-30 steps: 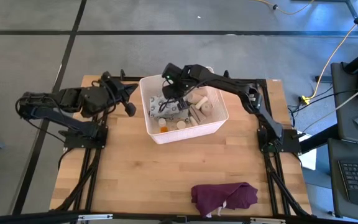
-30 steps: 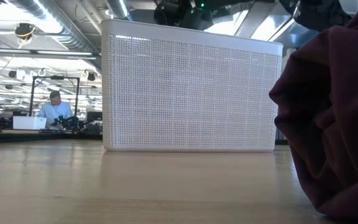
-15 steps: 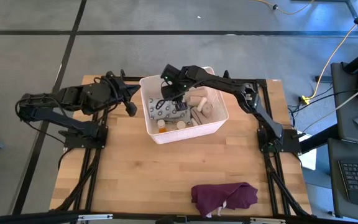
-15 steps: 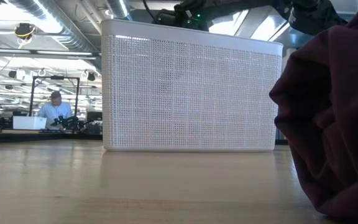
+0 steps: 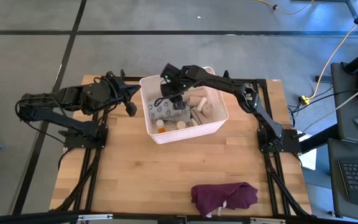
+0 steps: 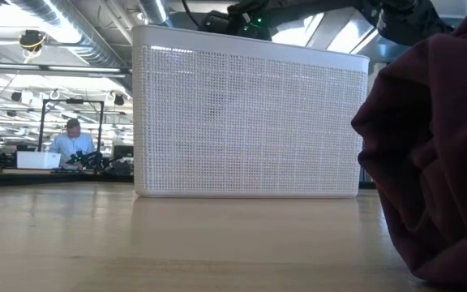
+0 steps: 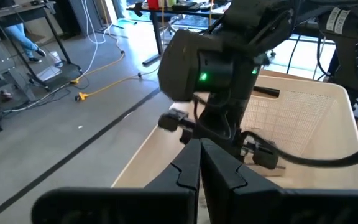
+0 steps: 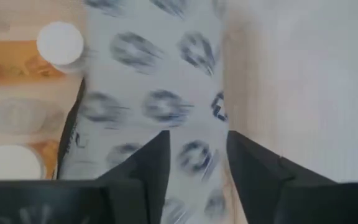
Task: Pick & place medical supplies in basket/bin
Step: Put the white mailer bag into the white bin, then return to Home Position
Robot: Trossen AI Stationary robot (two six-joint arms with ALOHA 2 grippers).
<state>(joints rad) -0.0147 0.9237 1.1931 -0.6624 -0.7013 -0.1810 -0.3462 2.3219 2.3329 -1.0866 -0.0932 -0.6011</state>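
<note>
The white tub (image 5: 211,127) stands at the table's far middle. In it lie a grey-white patterned packet (image 5: 162,112), an orange pill bottle (image 8: 17,68) with a white cap, and beige rolls (image 5: 201,102). My right gripper (image 5: 174,101) reaches into the tub from above and is open. In the right wrist view its fingers (image 8: 194,149) stand just over the packet (image 8: 160,93), which lies flat on the tub's floor. I cannot tell whether they touch it. My left gripper (image 5: 130,109) is shut and waits just outside the tub's left wall.
A dark purple cloth (image 5: 224,196) lies bunched at the table's near edge, right of middle, and fills the right side of the low view (image 6: 436,154). Bare wood stretches between the tub and the cloth. A person sits far behind the table in the room (image 6: 70,138).
My right gripper has sunk a little lower over the tub's left part. The patterned packet, which stood tilted under it a second ago, now lies flat on the tub's floor.
</note>
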